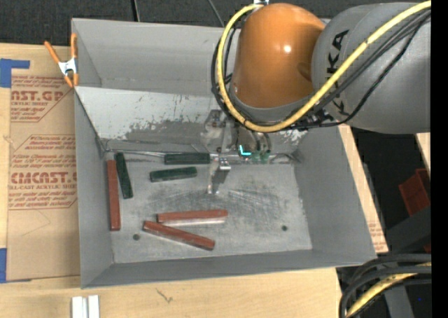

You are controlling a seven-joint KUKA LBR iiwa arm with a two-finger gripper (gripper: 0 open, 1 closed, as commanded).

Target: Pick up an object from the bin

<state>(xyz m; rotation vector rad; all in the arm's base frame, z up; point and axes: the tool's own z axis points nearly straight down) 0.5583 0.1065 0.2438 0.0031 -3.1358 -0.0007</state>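
Note:
My gripper [216, 182] hangs below the orange wrist cover over the middle of the bin floor, its tip just above bare metal. A dark green stick [173, 175] lies flat just left of the tip. Another dark green stick [186, 158] lies a little further back, its right end close to the gripper body. A red-brown stick [192, 217] lies in front of the tip, toward the bin's front wall. I see nothing between the gripper's tips.
A second red-brown stick [178, 235] lies angled near the front wall. Along the left wall a red-brown stick [113, 195] and a dark green stick [124, 175] lie side by side. The arm covers the bin's back right.

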